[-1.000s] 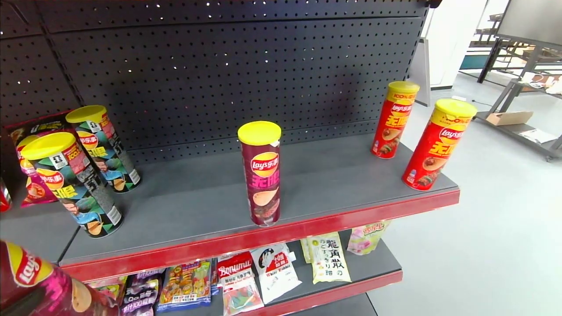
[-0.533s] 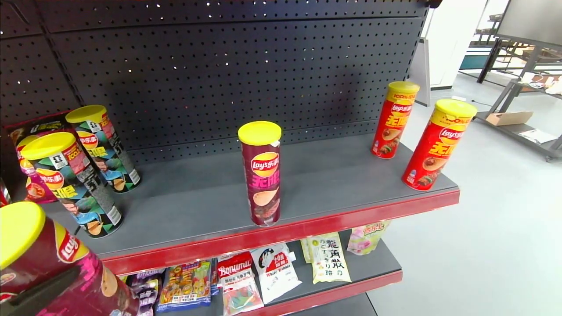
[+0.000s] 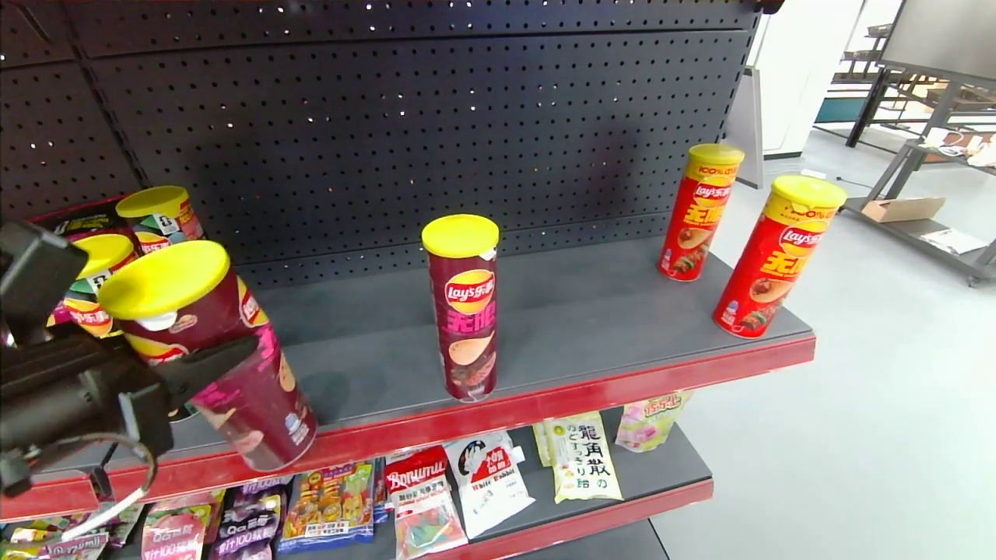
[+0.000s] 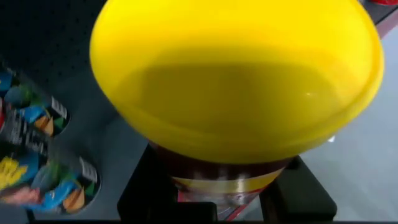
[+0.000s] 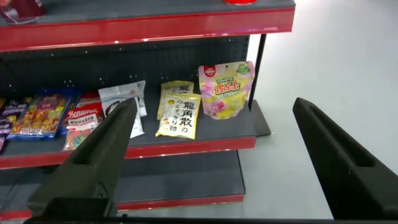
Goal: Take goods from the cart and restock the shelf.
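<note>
L claw (image 3: pixel 208 351) grips maroon can (image 3: pixel 263 395) at shelf (image 3: pixel 591 311) edge; R claw (image 5: pixel 214 106) spread

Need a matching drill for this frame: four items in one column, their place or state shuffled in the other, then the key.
Items
1. held maroon can
2. standing maroon can
3. front red can
4. right gripper

Place or state
A. upright at the right front corner of the shelf
B. fingers open, facing the lower shelves
C. tilted, clamped in the left gripper at the shelf's left front
D. upright near the shelf's front edge, mid-width

Pairs: 1-C, 2-D, 3-A, 4-B
</note>
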